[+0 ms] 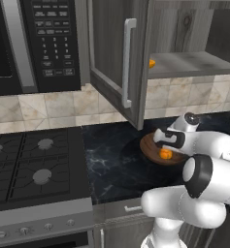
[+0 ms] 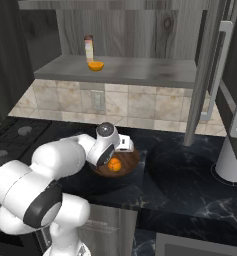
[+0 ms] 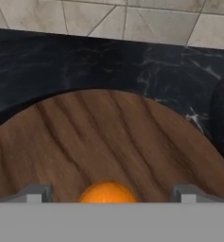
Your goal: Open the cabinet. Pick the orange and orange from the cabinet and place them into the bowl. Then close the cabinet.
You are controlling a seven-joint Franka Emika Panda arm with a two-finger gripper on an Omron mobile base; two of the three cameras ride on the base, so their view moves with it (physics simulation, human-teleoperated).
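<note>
Bowl [image 3: 108,142]: wide, shallow, round, reddish-brown wood with dark grain stripes. Stands on the black marbled counter [image 2: 190,185], to the right of the stove, below the open cabinet.

Orange, first [image 2: 114,165]: small, bright, round. Lies inside the bowl, on its near side, far smaller than the bowl. In the hand view it sits between the two fingertips [image 3: 35,193], touching neither.

Orange, second [image 2: 95,65]: same colour and size, on the grey cabinet shelf [image 2: 140,70], towards its left end, just in front of a tall slim bottle [image 2: 88,49] with a pale label.

Cabinet [image 1: 116,53]: dark grey wood-grain wall unit, doors swung open; left door stands edge-out over the counter with a long vertical silver bar handle [image 1: 128,63]. Right door [image 2: 225,65] also open, handle alike.

Gripper [image 3: 108,194]: hangs low over the bowl, jaws spread wide, nothing held.

Surface: black stone counter with white veining; low drawer front with a short handle [image 1: 132,209] beneath its near edge.

Room: beige and grey tiled backsplash [image 2: 135,105] with a wall socket [image 2: 97,100]; black microwave [image 1: 34,43] at upper left; gas stove [image 1: 34,164] with dark grates and a row of knobs at left.
</note>
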